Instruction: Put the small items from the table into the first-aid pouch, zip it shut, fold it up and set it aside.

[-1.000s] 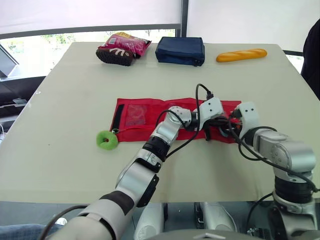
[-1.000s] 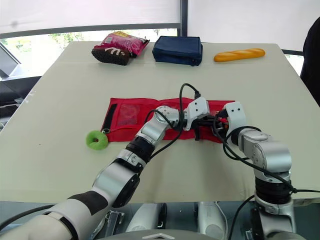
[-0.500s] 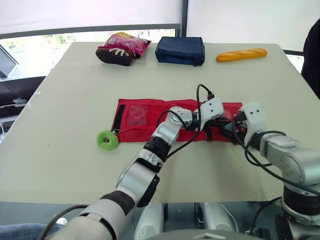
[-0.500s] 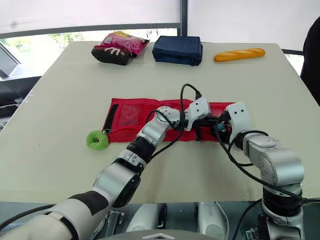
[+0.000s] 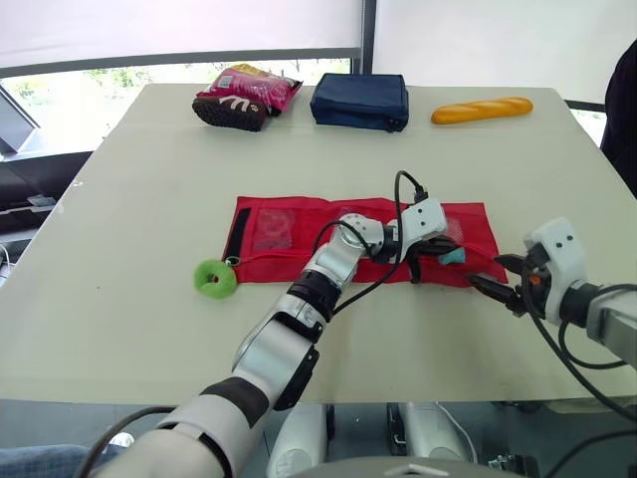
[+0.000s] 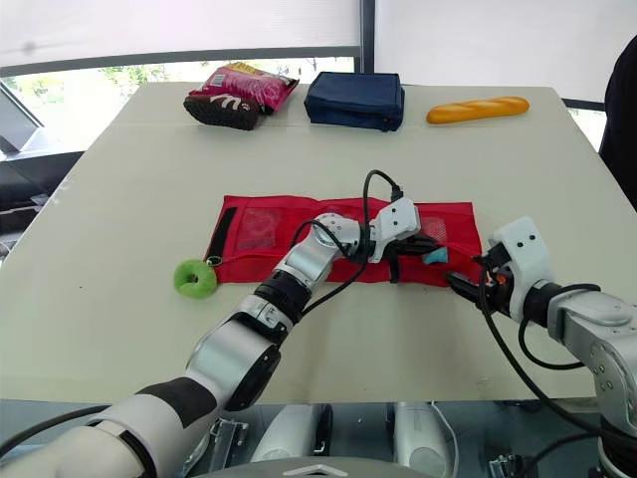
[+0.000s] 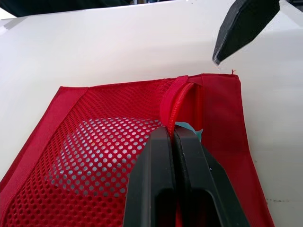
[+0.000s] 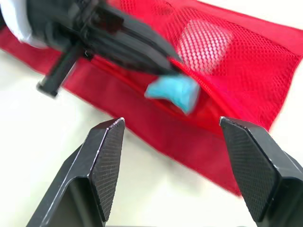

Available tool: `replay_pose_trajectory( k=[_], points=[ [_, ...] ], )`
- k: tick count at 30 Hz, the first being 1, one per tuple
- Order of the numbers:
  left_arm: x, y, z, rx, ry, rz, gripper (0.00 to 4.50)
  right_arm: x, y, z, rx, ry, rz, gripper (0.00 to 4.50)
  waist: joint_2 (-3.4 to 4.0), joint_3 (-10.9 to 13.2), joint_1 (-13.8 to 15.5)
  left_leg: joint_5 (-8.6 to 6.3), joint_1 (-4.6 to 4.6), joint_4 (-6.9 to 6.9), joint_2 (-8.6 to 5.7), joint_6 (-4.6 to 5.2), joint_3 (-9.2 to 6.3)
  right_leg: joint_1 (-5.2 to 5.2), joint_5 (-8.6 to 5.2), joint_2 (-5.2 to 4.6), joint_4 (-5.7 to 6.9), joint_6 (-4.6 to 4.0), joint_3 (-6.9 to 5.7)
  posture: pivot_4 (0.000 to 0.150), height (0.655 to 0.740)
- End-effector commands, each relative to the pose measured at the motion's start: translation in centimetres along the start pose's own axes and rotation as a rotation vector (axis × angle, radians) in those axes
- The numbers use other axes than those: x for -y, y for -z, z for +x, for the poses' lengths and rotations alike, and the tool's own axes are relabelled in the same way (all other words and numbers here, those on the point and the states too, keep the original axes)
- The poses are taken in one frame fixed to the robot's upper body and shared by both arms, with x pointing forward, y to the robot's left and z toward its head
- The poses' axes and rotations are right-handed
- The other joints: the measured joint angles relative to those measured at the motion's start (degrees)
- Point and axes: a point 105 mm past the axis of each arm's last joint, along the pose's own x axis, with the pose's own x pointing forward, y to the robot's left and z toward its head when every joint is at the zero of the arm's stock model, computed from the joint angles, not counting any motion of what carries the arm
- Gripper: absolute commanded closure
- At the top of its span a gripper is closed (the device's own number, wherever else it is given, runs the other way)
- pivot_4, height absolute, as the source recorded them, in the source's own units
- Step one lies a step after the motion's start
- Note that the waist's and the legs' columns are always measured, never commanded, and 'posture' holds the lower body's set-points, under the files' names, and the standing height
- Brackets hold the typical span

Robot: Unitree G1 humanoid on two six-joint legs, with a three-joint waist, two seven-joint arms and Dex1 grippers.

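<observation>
- First-aid pouch [image 5: 473,227] lies unfolded mid-frame on the surface, zip open.
- Left tool [image 7: 173,135] is pressed together, pinching its zip edge; blue item [image 5: 453,256] sits half in.
- Right tool [image 5: 501,276] is spread and empty, lower right.
- I judge it early: blue item, zipping and folding remain.

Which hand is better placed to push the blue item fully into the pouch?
Right. The right hand is open beside the pouch, facing the protruding blue item; the left hand is shut on the pouch's zipper edge.
</observation>
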Motion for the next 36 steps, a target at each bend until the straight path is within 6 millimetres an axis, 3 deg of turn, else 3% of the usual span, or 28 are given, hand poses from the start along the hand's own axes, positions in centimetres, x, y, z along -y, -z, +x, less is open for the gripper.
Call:
replay_pose_trajectory(
  k=[1,2,7,10,15,19,24,28,32,33,36],
  points=[
    [0.1,-1.6,0.4,0.046,0.011,0.034,4.5,-1.8,-0.7,0.8,0.066,-0.064,-0.023,1.09,0.0,0.0,-0.08,0.0,0.01,0.0,0.02,0.0,-0.01,0.0,0.0,0.03,0.01,0.0,0.01,0.15,0.74],
    [0.1,-1.6,0.5,0.047,0.011,0.035,4.5,-1.7,-0.5,1.3,0.069,-0.051,-0.027,1.09,0.0,0.0,-0.03,0.0,0.02,0.0,0.02,0.0,-0.01,0.0,0.0,0.04,0.03,0.0,0.02,0.15,0.74],
    [0.0,-1.8,0.4,0.051,0.013,0.038,4.5,-0.7,0.2,3.2,0.079,0.043,-0.069,3.36,0.0,0.0,0.1,0.0,0.01,0.04,0.01,0.0,0.02,0.0,-0.12,0.02,0.0,0.21,0.06,0.15,0.74],
    [0.1,-1.9,0.5,0.054,0.019,0.041,4.5,-0.2,0.1,4.5,0.092,0.078,-0.095,4.44,0.0,0.0,0.05,0.0,0.0,0.03,-0.01,0.0,0.02,0.0,-0.09,-0.01,-0.03,0.17,0.1,0.15,0.74],
    [0.4,-2.1,0.7,0.058,0.034,0.047,4.5,0.8,-1.4,6.8,0.165,0.144,-0.093,4.44,0.0,0.0,0.04,0.0,0.01,0.01,0.0,-0.01,0.05,-0.01,0.0,0.03,-0.02,0.01,0.07,0.15,0.74],
    [0.6,-2.1,0.7,0.06,0.039,0.048,4.5,1.6,-1.5,7.2,0.181,0.188,-0.121,4.44,0.0,0.0,0.23,0.0,-0.03,0.02,0.0,-0.01,0.05,-0.01,0.0,0.02,-0.05,0.0,0.03,0.15,0.74],
    [0.7,-1.9,0.7,0.058,0.039,0.044,4.5,0.3,-0.3,4.6,0.157,0.085,-0.14,4.44,0.01,0.0,0.34,0.0,-0.14,0.0,-0.03,0.0,0.0,-0.02,0.0,-0.04,-0.2,0.0,-0.06,0.15,0.74],
    [0.4,-1.7,0.5,0.052,0.032,0.042,4.5,0.7,-0.6,0.9,0.207,0.077,-0.155,4.44,0.01,0.0,0.34,-0.01,-0.17,-0.01,-0.03,0.01,-0.03,-0.03,-0.02,-0.04,-0.23,0.02,-0.05,0.15,0.74],
    [0.3,-1.8,0.5,0.053,0.029,0.042,4.5,2.6,-0.6,-1.7,0.261,0.157,-0.04,3.49,-0.01,0.01,0.21,-0.01,-0.03,-0.01,-0.03,0.02,-0.02,0.02,-0.02,-0.04,-0.15,0.05,0.06,0.15,0.74],
    [0.3,-1.8,0.6,0.054,0.03,0.041,4.5,3.5,-0.1,-2.2,0.253,0.205,-0.01,2.87,-0.01,0.01,0.21,-0.01,0.0,0.0,-0.03,0.01,-0.01,0.09,-0.03,-0.02,-0.14,0.06,0.01,0.15,0.74],
    [0.5,-1.9,0.8,0.059,0.036,0.04,4.5,4.8,1.7,-2.5,0.217,0.284,0.099,1.57,-0.01,0.01,0.26,0.0,0.07,0.01,0.01,0.01,0.0,0.15,-0.14,0.02,-0.09,0.24,-0.01,0.15,0.74]
  ],
)
